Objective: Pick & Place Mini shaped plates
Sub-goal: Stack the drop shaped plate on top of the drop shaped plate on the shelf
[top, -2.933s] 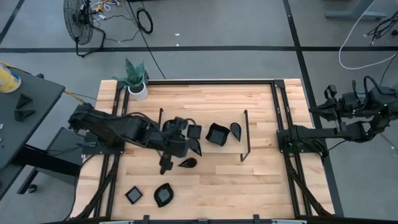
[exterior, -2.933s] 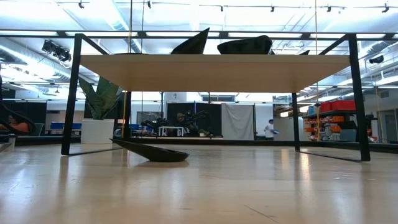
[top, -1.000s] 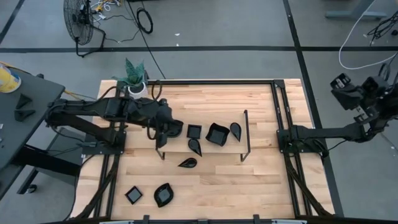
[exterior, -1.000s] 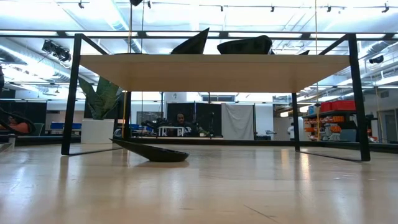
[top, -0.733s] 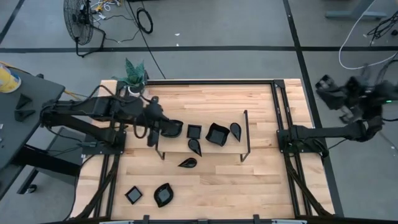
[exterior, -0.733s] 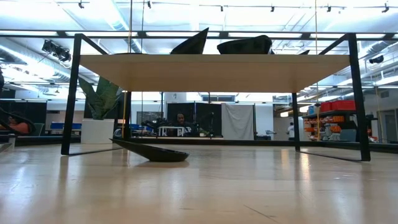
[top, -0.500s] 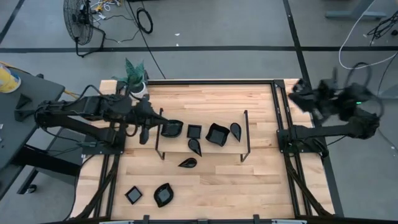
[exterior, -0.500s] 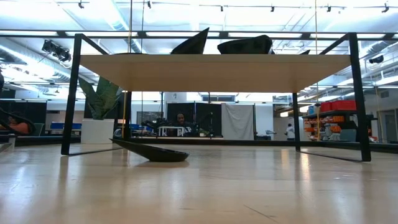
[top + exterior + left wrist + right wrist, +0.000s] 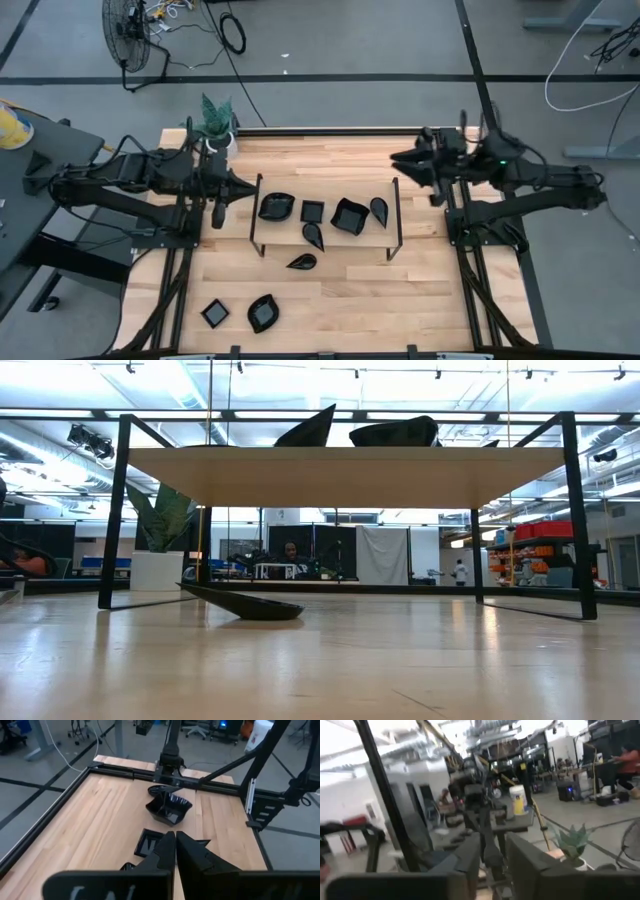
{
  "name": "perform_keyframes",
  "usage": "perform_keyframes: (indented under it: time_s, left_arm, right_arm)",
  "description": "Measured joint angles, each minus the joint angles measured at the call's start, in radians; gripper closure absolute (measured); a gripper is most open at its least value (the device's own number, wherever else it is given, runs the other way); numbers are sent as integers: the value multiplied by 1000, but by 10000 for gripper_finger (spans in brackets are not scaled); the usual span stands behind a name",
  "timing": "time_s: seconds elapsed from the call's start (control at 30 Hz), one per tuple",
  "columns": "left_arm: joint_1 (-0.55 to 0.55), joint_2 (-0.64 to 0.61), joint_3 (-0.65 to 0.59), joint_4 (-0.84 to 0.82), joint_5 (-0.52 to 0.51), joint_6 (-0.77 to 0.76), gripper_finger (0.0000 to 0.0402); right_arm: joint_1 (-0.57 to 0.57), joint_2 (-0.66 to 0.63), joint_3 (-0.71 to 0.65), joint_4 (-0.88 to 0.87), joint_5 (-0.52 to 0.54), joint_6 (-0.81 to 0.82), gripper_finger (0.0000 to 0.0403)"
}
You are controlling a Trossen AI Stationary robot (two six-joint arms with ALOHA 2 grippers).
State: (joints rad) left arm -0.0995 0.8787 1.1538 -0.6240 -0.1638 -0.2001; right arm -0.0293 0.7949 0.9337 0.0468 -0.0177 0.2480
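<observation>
Several glossy black mini shaped plates lie inside the thin black wire frame: a wavy one, a small square, a deeper square and two teardrops. Three more rest flat on the table nearer the front: a leaf, a square and a wavy one. My left gripper is shut and empty, hanging just left of the frame, raised and aimed at the plates. My right gripper stands open and empty, high over the frame's far right corner.
A white pot with a green plant stands at the table's far left corner. In the low view two plates sit on a raised board on black legs, and the leaf plate lies on the table under it.
My left gripper has drawn back toward the table's left edge, away from the wavy plate, which stays in the frame. My right arm has swung in from beyond the table's right edge to above the frame's far right corner.
</observation>
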Motion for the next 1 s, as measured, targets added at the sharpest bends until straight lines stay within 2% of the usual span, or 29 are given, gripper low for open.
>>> perform_keyframes:
  time_s: [0.23,0.43,0.77,1.0]
  left_arm:
    - [0,-11,0,-7,0,1,385]
    - [0,-11,0,-9,0,1,385]
    - [0,-11,0,-9,0,1,385]
    - [0,-11,0,-23,0,1,385]
  right_arm:
    - [68,126,99,-1,-2,-155,225]
    - [110,198,170,-15,0,-342,191]
    - [124,320,350,-328,169,-619,155]
    - [125,411,433,-442,187,-773,113]
